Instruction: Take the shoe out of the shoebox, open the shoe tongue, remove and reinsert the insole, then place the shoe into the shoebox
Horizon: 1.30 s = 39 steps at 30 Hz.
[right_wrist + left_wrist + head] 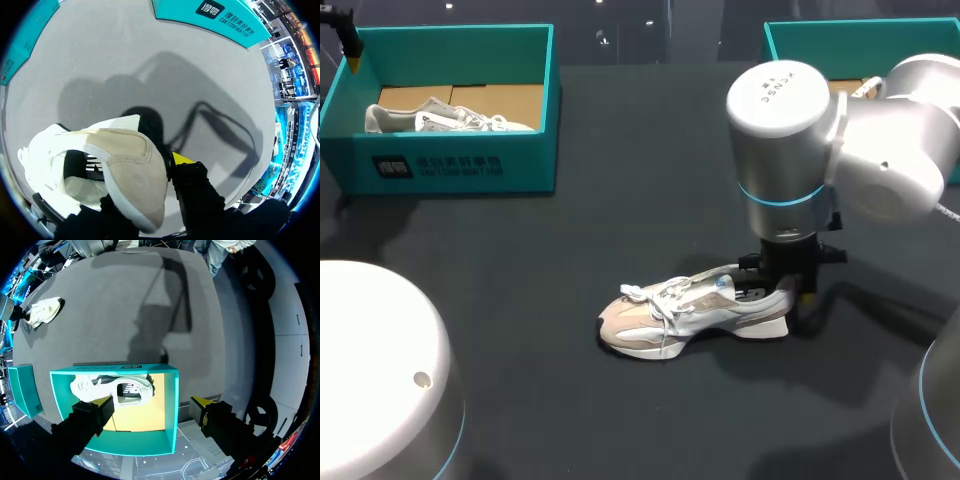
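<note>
Beige suede and white mesh on the laced sneaker (692,315), out of any box, lying on its sole near the middle of the black table (570,250), toe toward the left side, laces loose over the top. Right at its heel, below the big silver right arm (790,110), the right gripper (782,288); mostly hidden under the wrist from above and partly blocked by the sneaker's heel in the right wrist view, but clamped on it. Well apart, at the table's far left, an open teal cardboard shoebox (460,165) holding a second pale sneaker (440,120) on its brown floor. Above that box, the left gripper (151,401), spread wide with nothing between the tips, one tip over the box's inside, the other past its wall; in the head view barely showing, cut off at the corner. At the far right, another teal box (800,40), largely covered by the right arm. Low at the left, only the white dome of the left arm (380,370).
</note>
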Each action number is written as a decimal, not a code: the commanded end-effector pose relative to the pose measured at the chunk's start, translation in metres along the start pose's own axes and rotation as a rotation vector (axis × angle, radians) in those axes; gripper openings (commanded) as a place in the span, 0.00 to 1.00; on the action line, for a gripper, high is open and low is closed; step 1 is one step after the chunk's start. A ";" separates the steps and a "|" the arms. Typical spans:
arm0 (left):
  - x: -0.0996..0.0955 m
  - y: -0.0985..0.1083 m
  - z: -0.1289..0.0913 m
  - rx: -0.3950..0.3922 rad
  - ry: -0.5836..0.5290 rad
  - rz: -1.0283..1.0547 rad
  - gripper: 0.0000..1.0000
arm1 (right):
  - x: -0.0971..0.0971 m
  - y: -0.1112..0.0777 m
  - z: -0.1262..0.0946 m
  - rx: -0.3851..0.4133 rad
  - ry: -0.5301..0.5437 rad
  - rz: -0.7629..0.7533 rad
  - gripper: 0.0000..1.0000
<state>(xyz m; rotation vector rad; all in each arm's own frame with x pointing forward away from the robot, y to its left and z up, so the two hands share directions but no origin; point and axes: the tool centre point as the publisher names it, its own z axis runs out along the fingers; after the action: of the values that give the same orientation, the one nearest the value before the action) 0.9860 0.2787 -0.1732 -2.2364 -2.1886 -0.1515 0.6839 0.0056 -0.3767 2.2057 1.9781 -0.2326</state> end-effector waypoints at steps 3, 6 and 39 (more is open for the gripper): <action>0.000 0.000 -0.001 0.000 0.002 0.001 1.00 | 0.001 -0.001 0.010 0.011 0.025 -0.009 0.00; 0.000 0.000 -0.001 0.000 0.002 0.001 1.00 | 0.002 -0.002 0.013 0.018 0.033 -0.011 0.00; 0.000 0.000 -0.001 0.000 0.002 0.001 1.00 | -0.034 0.001 -0.059 0.063 0.370 -0.295 1.00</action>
<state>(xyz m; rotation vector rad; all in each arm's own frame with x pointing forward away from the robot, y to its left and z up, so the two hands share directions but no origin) 0.9860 0.2787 -0.1732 -2.2365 -2.1886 -0.1516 0.6850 0.0126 -0.3336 2.1568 2.3398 -0.1313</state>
